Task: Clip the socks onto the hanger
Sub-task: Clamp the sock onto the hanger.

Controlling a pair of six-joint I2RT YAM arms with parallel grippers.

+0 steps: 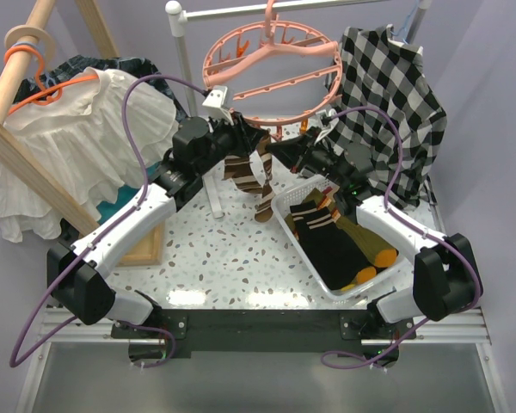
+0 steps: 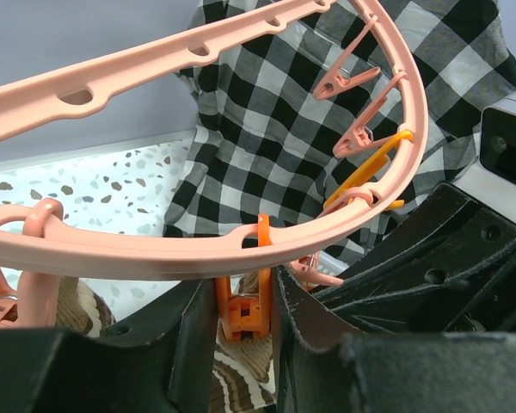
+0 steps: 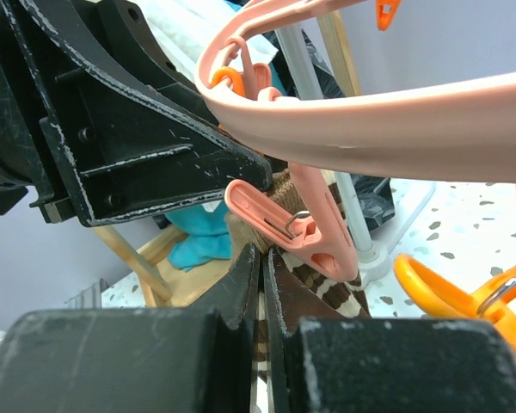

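The salmon-pink ring hanger (image 1: 271, 64) hangs from the rail at the back centre. A brown striped sock (image 1: 248, 175) dangles under its near rim. My left gripper (image 1: 254, 143) reaches the rim from the left; in the left wrist view it (image 2: 241, 297) is shut on an orange clip (image 2: 245, 314), with the ring (image 2: 198, 249) just above and the sock (image 2: 241, 374) just below. My right gripper (image 1: 280, 151) comes in from the right. In the right wrist view it (image 3: 264, 258) is shut on the striped sock (image 3: 327, 292), right under a pink clip (image 3: 292, 228) of the ring (image 3: 387, 112).
A white basket (image 1: 294, 234) at the right front holds black, striped and olive orange-toed socks (image 1: 344, 245). The checked shirt (image 1: 396, 95) hangs back right. A white blouse (image 1: 95, 129) on an orange coat hanger hangs on the wooden rack (image 1: 17, 82) at the left. The rail post (image 1: 189, 86) stands behind my left gripper.
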